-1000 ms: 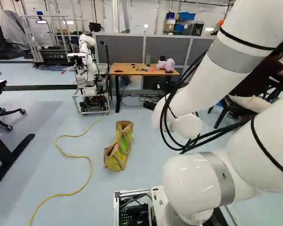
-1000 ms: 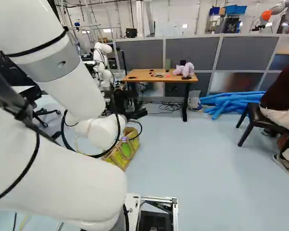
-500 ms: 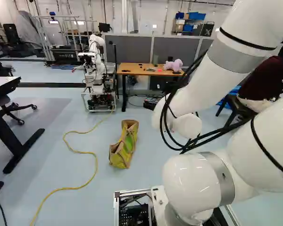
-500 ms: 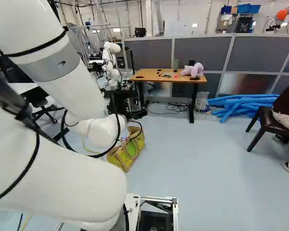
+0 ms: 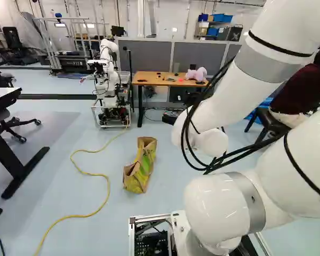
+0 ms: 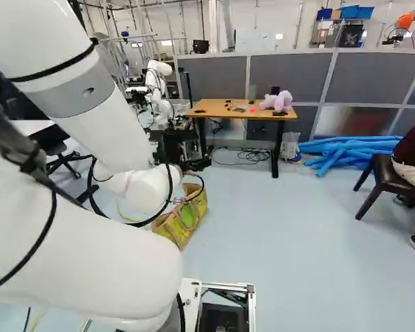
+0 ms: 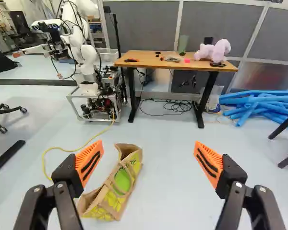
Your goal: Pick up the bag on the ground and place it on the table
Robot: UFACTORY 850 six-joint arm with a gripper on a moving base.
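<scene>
Black parts of my gripper [image 6: 196, 164] show beside the wrist in the right base view, fingers unclear there. In the wrist view the gripper [image 7: 149, 158] is wide open, its orange pads far apart with nothing gripped. A tan bag with yellow-green print [image 7: 116, 191] lies on the floor beyond the fingers, nearer the one on the yellow cable's side and partly behind it. The left base view shows the whole bag [image 5: 140, 169], its handles uppermost. Farther off stands the wooden-topped table [image 7: 151, 58], bearing a pink plush toy [image 7: 213, 50] and several small items.
Another robot [image 7: 86, 57] on a wheeled frame stands beside the table. A yellow cable [image 5: 104, 186] winds across the floor past the bag. Blue tubes [image 6: 342, 151] lie beyond the table's other side, near a dark chair [image 6: 384, 181]. Black cables [image 7: 170, 106] lie beneath the table.
The base has turned a little to the left, so the room shifts rightward in both base views. The arm keeps its pose, and the bag stays where it was on the floor.
</scene>
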